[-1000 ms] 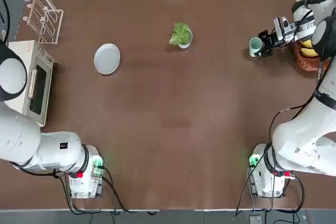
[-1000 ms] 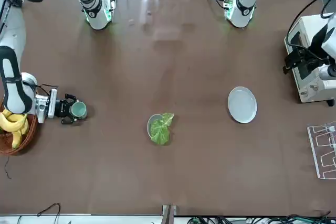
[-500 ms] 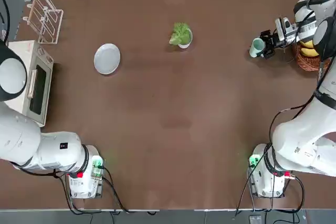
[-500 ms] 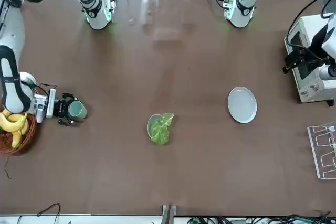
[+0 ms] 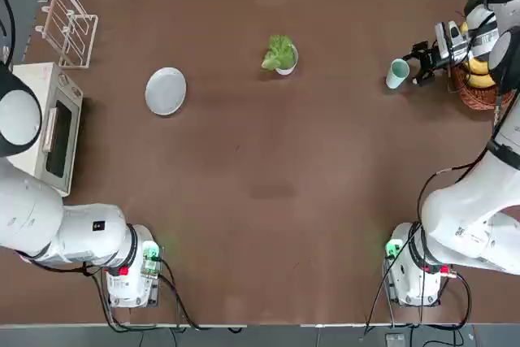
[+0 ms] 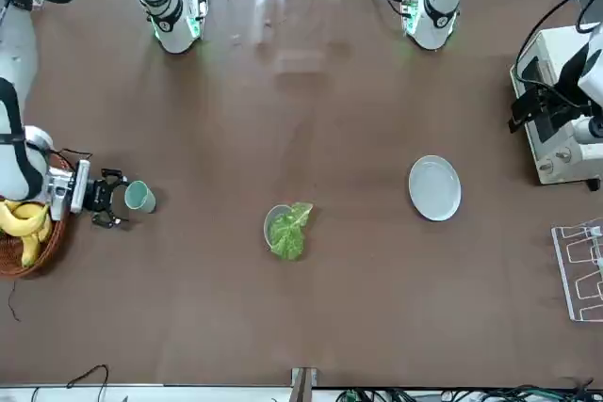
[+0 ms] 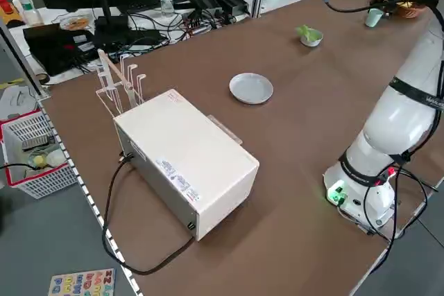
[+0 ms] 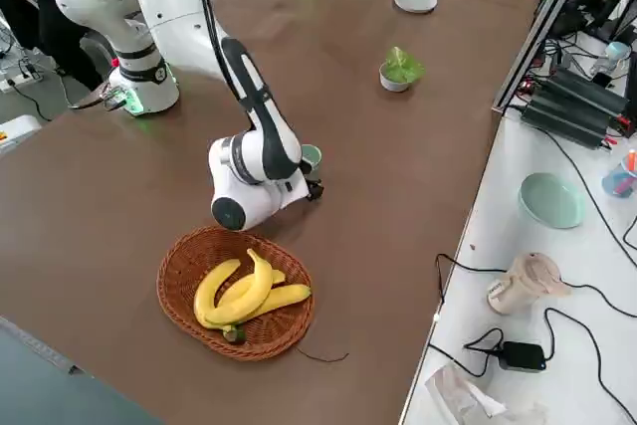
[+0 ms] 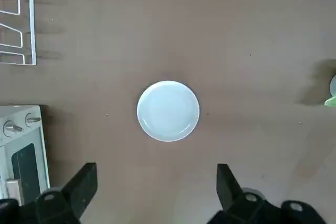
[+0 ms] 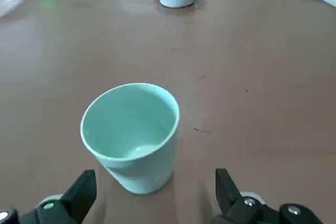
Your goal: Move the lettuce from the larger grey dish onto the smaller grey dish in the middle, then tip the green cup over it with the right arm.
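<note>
Top view: at two o'clock on the brown table (image 5: 268, 201), upright pale mint-green cup (image 5: 397, 73), just beside right gripper (image 5: 421, 64), fingers apart, empty; left gripper (image 9: 156, 192) fingers likewise spread.

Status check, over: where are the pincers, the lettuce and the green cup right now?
Right pincer open beside green cup, cup upright, free. Left pincer open above larger grey dish. Lettuce in smaller grey dish. Nothing blocking.

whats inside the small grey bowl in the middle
The lettuce sits in the smaller grey dish, spilling over its rim. The leaves cover the well, so anything beneath them cannot be seen.
</note>
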Tool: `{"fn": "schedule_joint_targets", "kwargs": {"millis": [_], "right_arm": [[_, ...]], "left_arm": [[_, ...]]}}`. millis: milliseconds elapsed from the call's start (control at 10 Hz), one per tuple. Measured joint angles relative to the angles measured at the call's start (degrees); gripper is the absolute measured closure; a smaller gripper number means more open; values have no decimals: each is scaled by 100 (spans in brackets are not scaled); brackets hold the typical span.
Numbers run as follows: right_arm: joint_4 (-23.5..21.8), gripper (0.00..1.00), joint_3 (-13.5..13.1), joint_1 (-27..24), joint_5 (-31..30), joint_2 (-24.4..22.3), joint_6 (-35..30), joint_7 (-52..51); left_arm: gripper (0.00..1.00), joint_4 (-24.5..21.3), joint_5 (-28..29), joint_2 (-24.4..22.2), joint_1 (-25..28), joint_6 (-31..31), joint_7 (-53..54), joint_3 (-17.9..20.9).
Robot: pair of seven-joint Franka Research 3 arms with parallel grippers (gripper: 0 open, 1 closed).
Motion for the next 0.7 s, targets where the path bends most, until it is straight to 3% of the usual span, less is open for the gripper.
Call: {"fn": "schedule_joint_targets", "kwargs": {"millis": [300, 500, 700], "right_arm": [[750, 0, 20, 30, -599, -303, 51, 1065], [996, 0, 98, 239, -927, -510, 522, 2194], [1125, 0, 548, 371, -1537, -655, 1124, 3908]], "left_arm": [[0, 2, 0, 0, 0, 1, 0, -1], [0, 9, 0, 0, 5, 3, 0, 8], [0, 12, 0, 0, 64, 3, 0, 27]]}}
